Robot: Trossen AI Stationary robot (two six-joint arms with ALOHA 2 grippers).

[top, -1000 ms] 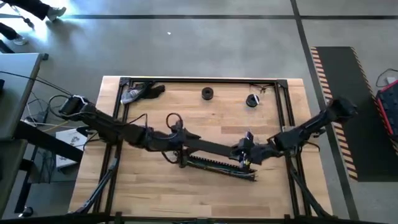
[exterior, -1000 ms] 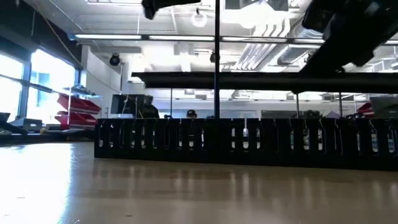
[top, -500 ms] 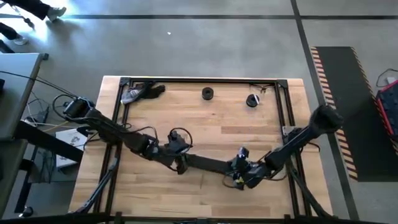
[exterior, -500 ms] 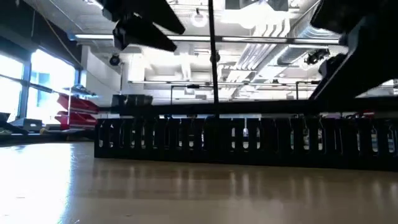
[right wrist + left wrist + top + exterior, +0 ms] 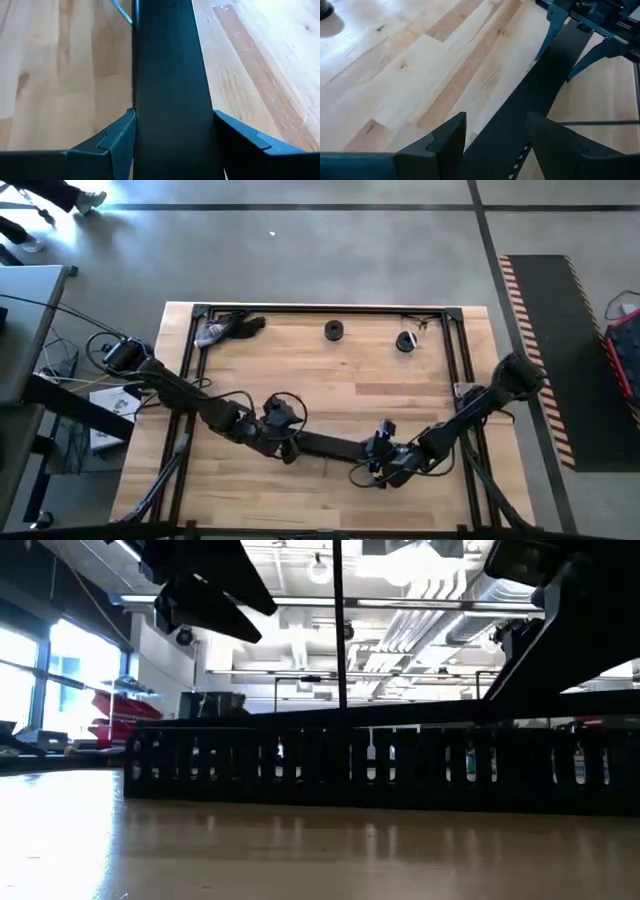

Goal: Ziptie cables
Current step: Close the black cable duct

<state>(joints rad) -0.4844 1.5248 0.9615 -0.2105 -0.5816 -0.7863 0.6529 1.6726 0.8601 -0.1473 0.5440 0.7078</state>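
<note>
Only right gripper clamped on long black channel point(image 5: 330, 446); left gripper open above it. Left gripper point(image 5: 287, 448) above left end, right gripper point(image 5: 375, 458) on right end. Versus 1.0 s ago: channel and both grippers shifted toward near edge of surface point(image 5: 350, 370); slotted side seen then below channel no longer shows in high view. Low view: channel point(image 5: 380, 755) roughly level. Cables: only pale thin strand point(image 5: 121, 11) beside channel point(image 5: 167, 75), in right wrist view.
</note>
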